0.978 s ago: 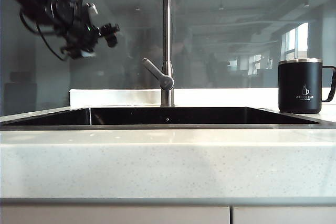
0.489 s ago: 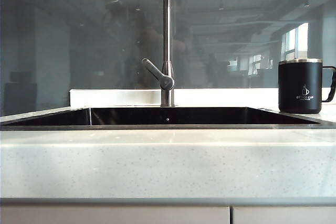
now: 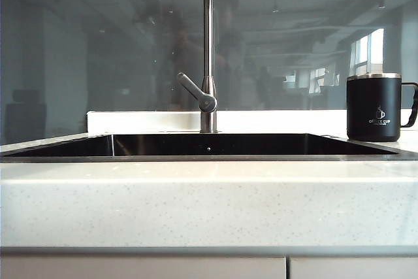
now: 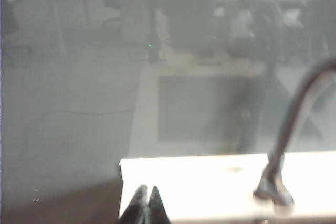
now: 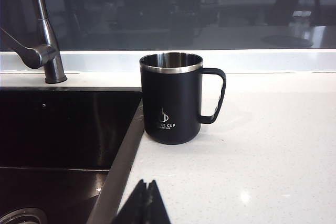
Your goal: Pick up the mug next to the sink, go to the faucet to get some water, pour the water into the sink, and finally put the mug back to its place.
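Observation:
The black mug [image 3: 373,107] with its silver rim stands upright on the white counter just right of the sink [image 3: 209,145], handle turned away from the basin. In the right wrist view the mug [image 5: 170,98] sits a short way ahead of my right gripper [image 5: 146,183], which is shut and empty. The steel faucet [image 3: 208,50] rises behind the sink's middle, its lever angled left. My left gripper [image 4: 146,189] is shut and empty, high above the white back ledge, with the faucet [image 4: 286,140] off to one side. Neither arm shows in the exterior view.
A dark glass wall [image 3: 130,44] runs behind the white back ledge [image 3: 144,121]. The white counter [image 3: 209,200] stretches in front of the sink and around the mug [image 5: 252,150]. A drain [image 5: 18,217] lies in the basin floor.
The left arm rose from the upper left of the exterior view and left that view. Its gripper closed. The mug, faucet and right arm stayed still.

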